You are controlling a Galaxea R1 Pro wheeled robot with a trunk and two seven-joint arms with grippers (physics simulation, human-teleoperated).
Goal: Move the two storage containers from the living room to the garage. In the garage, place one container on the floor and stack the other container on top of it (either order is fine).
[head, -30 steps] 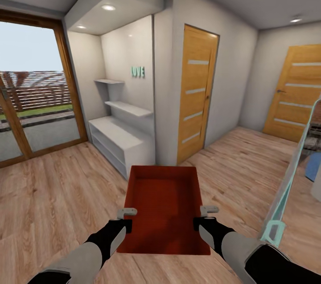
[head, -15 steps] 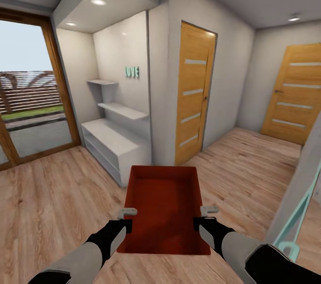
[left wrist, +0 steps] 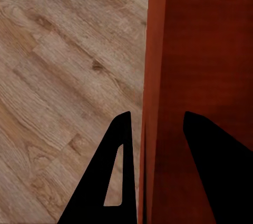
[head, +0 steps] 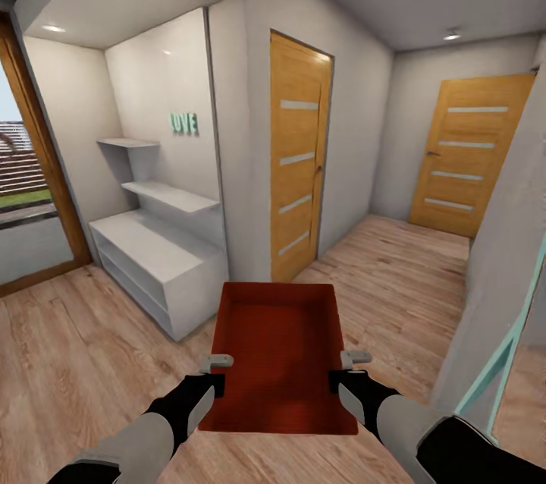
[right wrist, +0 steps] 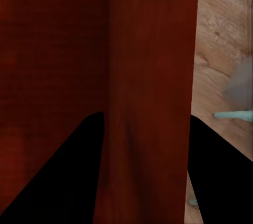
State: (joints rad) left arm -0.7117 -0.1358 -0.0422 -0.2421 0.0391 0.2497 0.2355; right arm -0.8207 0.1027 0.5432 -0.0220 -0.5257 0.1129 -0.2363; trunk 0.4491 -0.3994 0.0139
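Carrying one storage container [head: 279,355] in front of me, held off the wood plank floor [head: 68,363], open side up, nothing inside. My left gripper [head: 218,372] is clamped on its left wall, my right gripper [head: 350,369] on its right wall. Left wrist view confirms: one finger [left wrist: 113,176] outside the wall, the other inside, rim pinched between them. Right wrist same, wall sits between both fingers [right wrist: 52,182]. Ahead on the left, a white alcove with a low cabinet [head: 155,260], two shelves [head: 168,196] and teal LOVE letters [head: 183,122]. Wood door [head: 297,158] straight ahead, second wood door [head: 466,154] at the corridor's far end on the right. Glass door frame [head: 38,158] at far left
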